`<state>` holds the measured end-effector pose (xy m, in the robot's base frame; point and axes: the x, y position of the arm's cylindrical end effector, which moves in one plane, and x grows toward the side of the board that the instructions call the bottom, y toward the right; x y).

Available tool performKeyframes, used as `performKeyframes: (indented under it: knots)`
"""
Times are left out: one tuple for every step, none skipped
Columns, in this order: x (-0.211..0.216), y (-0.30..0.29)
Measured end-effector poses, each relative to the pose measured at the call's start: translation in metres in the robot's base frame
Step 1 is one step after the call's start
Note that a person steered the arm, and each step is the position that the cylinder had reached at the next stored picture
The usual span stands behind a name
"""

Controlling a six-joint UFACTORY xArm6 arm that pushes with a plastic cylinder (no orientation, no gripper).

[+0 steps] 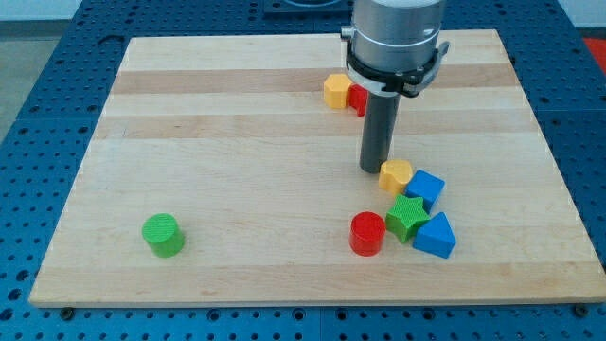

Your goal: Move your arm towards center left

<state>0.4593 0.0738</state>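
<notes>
My tip point(374, 170) rests on the wooden board point(237, 142), right of centre. It stands just left of a yellow block point(396, 175), close to touching it. A blue cube point(425, 188), a green star point(407, 217), a blue triangular block point(435, 236) and a red cylinder point(367, 233) cluster below and right of the tip. A yellow hexagonal block point(336, 91) and a red block point(358, 98) sit above the tip, partly behind the rod. A green cylinder point(163, 235) stands alone at the view's lower left.
The board lies on a blue perforated table point(38, 114). The arm's grey body point(396, 38) hangs over the board's top right part.
</notes>
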Motion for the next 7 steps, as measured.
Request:
performKeyframes:
  knots:
    - [0.0, -0.001]
    - [0.0, -0.019]
    - [0.0, -0.035]
    - [0.0, -0.062]
    - [0.0, -0.103]
    - [0.0, -0.14]
    - [0.0, -0.169]
